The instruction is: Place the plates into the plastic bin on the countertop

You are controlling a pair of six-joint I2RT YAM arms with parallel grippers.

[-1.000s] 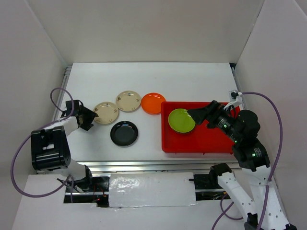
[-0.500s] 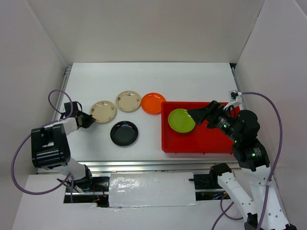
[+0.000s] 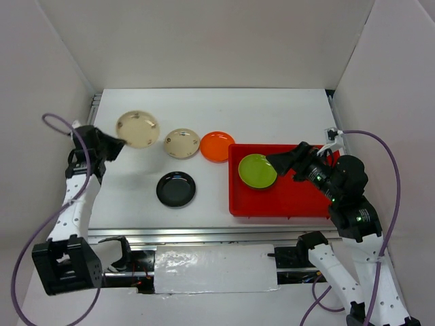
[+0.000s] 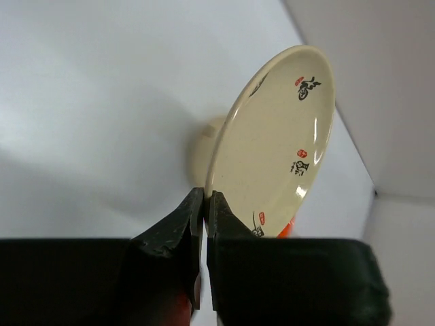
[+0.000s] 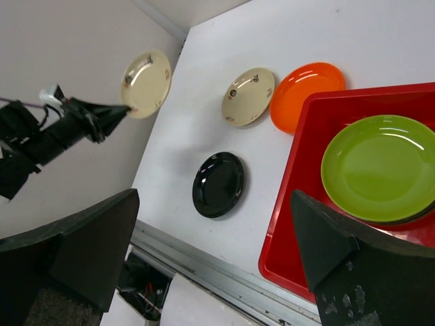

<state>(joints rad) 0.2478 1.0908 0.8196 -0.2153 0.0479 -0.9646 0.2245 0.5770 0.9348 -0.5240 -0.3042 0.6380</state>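
Observation:
My left gripper [image 3: 120,141] is shut on the rim of a beige patterned plate [image 3: 138,129] and holds it tilted in the air above the far left of the countertop [image 3: 224,109]. The left wrist view shows the jaws [image 4: 205,204] pinching that plate [image 4: 279,142] edge-on. A second beige plate [image 3: 182,143], an orange plate [image 3: 217,146] and a black plate [image 3: 176,189] lie on the countertop. A lime green plate [image 3: 257,170] lies in the left end of the red plastic bin [image 3: 299,204]. My right gripper [image 3: 275,161] is open and empty above it.
White walls close in the countertop on three sides. A metal rail [image 3: 183,234] runs along the near edge. The right wrist view shows the black plate [image 5: 219,184], orange plate [image 5: 306,95], green plate [image 5: 380,166] and bin [image 5: 299,176].
My left gripper has lifted the beige plate off the countertop and carried it up and toward the far left. The right arm has not moved.

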